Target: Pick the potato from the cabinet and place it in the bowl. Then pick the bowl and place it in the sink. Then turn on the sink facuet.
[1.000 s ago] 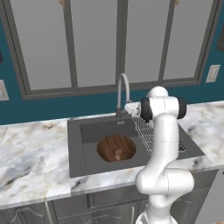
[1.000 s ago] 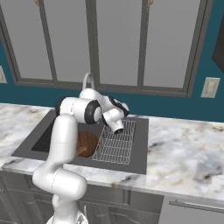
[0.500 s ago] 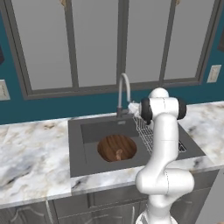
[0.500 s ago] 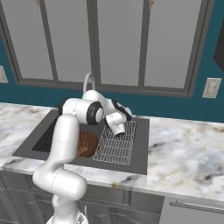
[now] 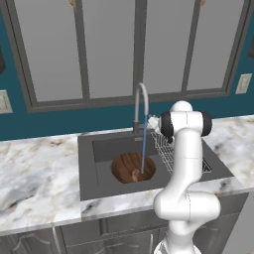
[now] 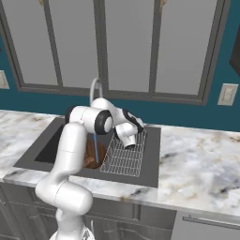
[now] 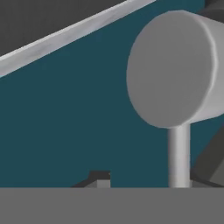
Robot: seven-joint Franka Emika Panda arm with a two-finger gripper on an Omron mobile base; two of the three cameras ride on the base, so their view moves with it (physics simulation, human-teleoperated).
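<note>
A thin blue stream of water (image 5: 144, 149) was seen falling from the spout of the tap (image 5: 141, 105) into the bowl (image 5: 133, 167), which sat on the floor of the sink (image 5: 97, 168) with the potato (image 5: 134, 174) inside it. The sink was set into the marble counter (image 5: 34, 178), and a wire rack (image 6: 123, 157) lay in its right part. The potato and bowl steps were therefore judged to be done, and the last step, turning on the tap, was judged to be finished or very nearly so, since water was already running.

The gripper (image 6: 130, 141) was held just beside the tap's base, above the rack and clear of the bowl. In the hand view a grey rounded end on a slim stem (image 7: 173, 78), taken to be part of the tap, was seen close in front against the teal wall (image 7: 65, 122). Whether the gripper's fingers were apart or together could not be told, and nothing could be seen held between them.

Little more was judged to be called for: the hand would be drawn back from the tap without the lever being knocked shut again.
</note>
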